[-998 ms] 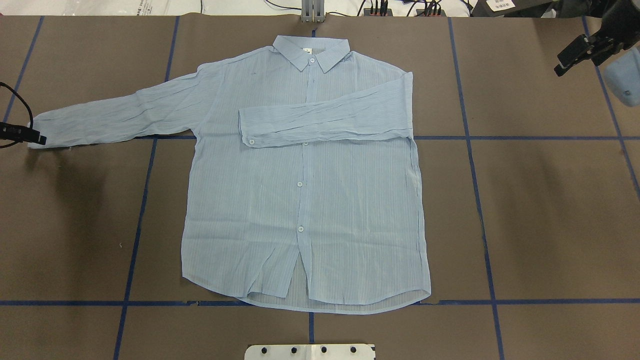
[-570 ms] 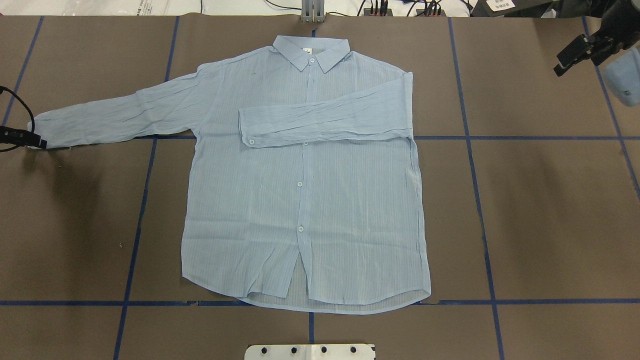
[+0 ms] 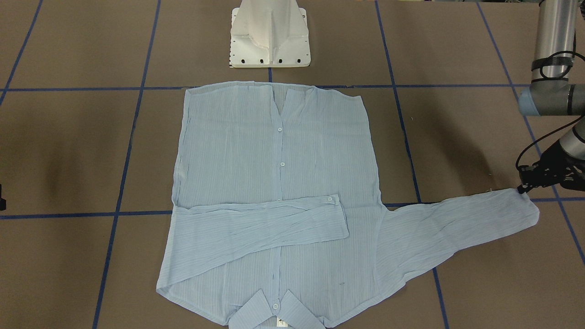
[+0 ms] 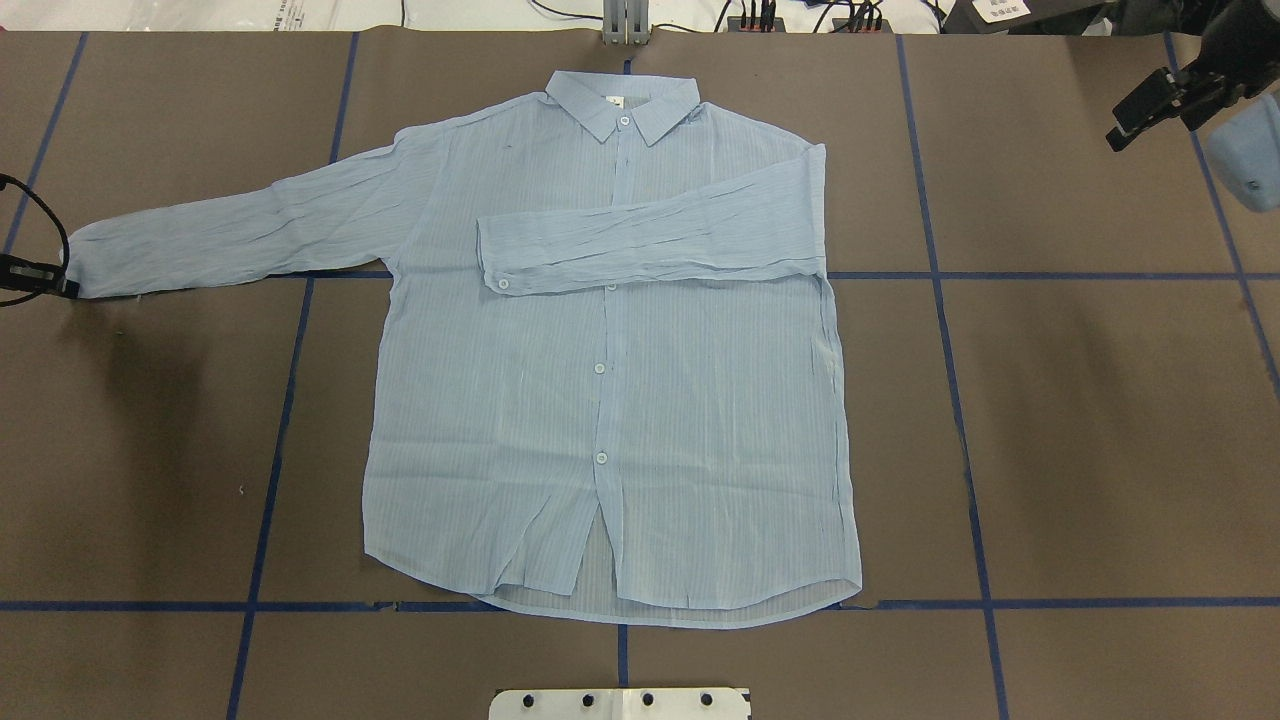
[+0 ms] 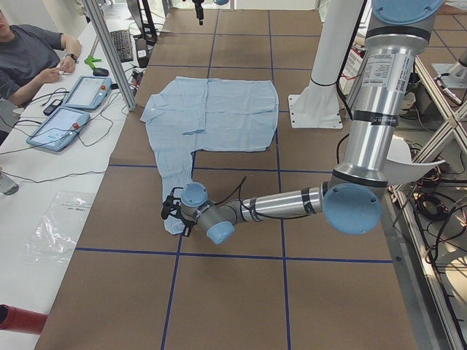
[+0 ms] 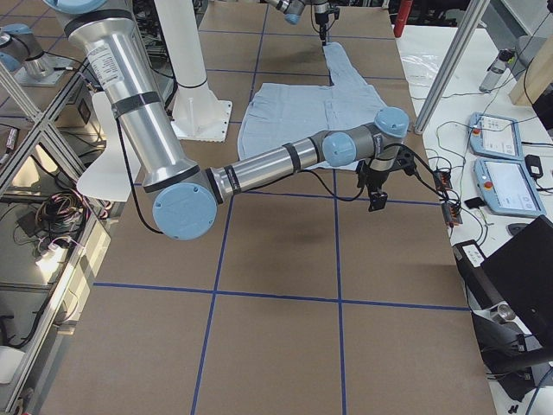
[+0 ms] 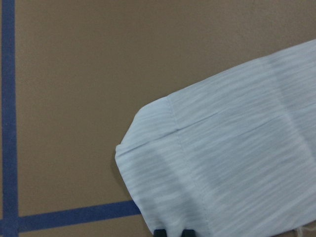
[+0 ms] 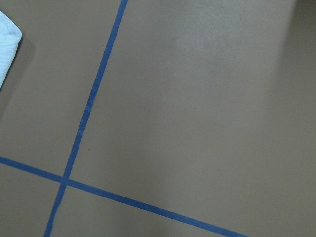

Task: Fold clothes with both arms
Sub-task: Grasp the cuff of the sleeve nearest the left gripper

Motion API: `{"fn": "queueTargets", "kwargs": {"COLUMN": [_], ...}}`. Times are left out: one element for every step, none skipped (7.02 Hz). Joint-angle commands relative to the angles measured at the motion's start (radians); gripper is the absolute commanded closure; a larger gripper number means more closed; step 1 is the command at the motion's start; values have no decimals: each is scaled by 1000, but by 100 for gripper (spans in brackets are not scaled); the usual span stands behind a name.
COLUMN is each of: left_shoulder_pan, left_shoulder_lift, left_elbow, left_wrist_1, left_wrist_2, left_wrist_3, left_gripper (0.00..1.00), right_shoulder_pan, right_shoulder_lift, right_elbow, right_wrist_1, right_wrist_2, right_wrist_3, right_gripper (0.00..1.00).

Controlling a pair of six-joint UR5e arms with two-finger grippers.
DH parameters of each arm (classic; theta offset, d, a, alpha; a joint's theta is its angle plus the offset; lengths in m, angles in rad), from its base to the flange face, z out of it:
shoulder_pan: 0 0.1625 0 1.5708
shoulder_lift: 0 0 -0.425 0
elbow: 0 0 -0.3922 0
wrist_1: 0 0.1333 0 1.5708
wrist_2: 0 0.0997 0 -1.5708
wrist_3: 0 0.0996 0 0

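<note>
The shirt (image 4: 610,400) lay flat on the counter (image 4: 1100,430), collar at 12 o'clock in the overhead view, with one sleeve folded across the chest. The free sleeve (image 4: 250,225) stretched toward 9 o'clock. Its cuff (image 4: 95,262) touched the left end effector (image 4: 60,285), the nearer one, which was nearly closed, but its grip could not be told. The right end effector (image 4: 1135,118) hung at 2 o'clock, well apart and empty, its opening unclear.

Brown worktop (image 4: 1100,420), crossed by blue tape lines (image 4: 1100,603) in a wide grid. White pedestal base (image 3: 269,36) standing at one long edge, midway along. Beside the opposite long edge, a white side table (image 5: 29,164) with two teach pendants (image 5: 89,92) close together, a black keyboard (image 5: 120,45) and a clear plastic bag (image 5: 57,227). Seated there, a person (image 5: 29,51) in a grey top. Towards one end, an open laptop (image 6: 518,268).
</note>
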Motion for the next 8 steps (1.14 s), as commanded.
{"fn": "queueTargets", "kwargs": {"left_shoulder_pan": [-7, -9, -9, -9, -7, -3, 31, 133], "left_shoulder_lift": [0, -2, -15, -51, -109, -185, -265, -348], "left_elbow": [-63, -151, -212, -262, -302, -325, -330, -326], "left_wrist_1": [3, 18, 61, 127, 194, 248, 253, 255], "left_wrist_2": [-1, -3, -19, -59, -87, -128, -145, -132], "left_wrist_3": [0, -9, -28, -98, -200, -326, -473, -643], "left_gripper": [100, 100, 100, 100, 100, 100, 100, 100], "right_shoulder_pan": [0, 0, 0, 0, 0, 0, 0, 0], "right_shoulder_lift": [3, 4, 4, 1, 1, 0, 0, -2], "right_elbow": [0, 0, 0, 0, 0, 0, -1, -1], "right_wrist_1": [0, 0, 0, 0, 0, 0, 0, 0], "right_wrist_2": [0, 0, 0, -1, -1, -1, -1, -1], "right_wrist_3": [6, 8, 9, 11, 11, 10, 11, 13], "right_gripper": [0, 0, 0, 0, 0, 0, 0, 0]}}
